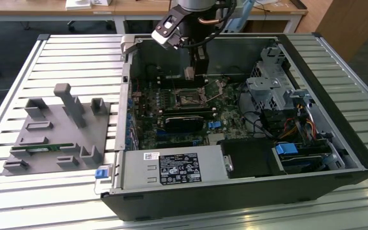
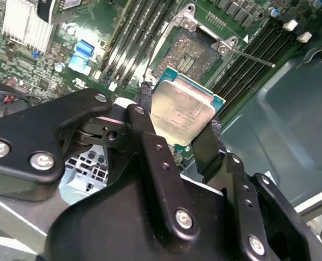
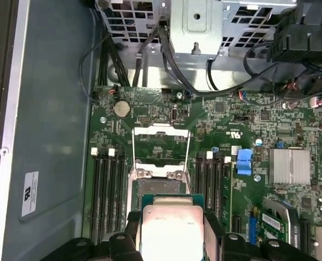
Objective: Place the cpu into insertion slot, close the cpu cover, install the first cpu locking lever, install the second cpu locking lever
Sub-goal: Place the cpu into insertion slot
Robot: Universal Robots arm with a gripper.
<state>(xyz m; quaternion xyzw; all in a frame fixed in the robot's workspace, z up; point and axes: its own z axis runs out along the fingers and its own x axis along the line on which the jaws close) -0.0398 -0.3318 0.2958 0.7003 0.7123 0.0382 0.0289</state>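
Slatted tabletop (image 1: pixel 69 52), open computer case (image 1: pixel 350 148) centre-right in the exterior view — fingers (image 2: pixel 207 149) clamp the cpu (image 2: pixel 182 114) by two opposite edges, near the insertion slot (image 2: pixel 192 54), not seated; cpu cover (image 3: pixel 161 147) flipped open. Light, stiff, probably fragile — edge grip only.

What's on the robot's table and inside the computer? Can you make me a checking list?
Surface: slatted metal table carrying an open computer case.
Job's things: the cpu is held in the gripper, not yet in the insertion slot, which lies empty; the cpu cover is flipped open.
Clutter: grey holder block on the table beside the case.
Grippers: gripper shut on the cpu, above the board by the slot.
Cables: black bundle running down to the board, apart from the slot.
Surroundings: wooden desks behind the table.
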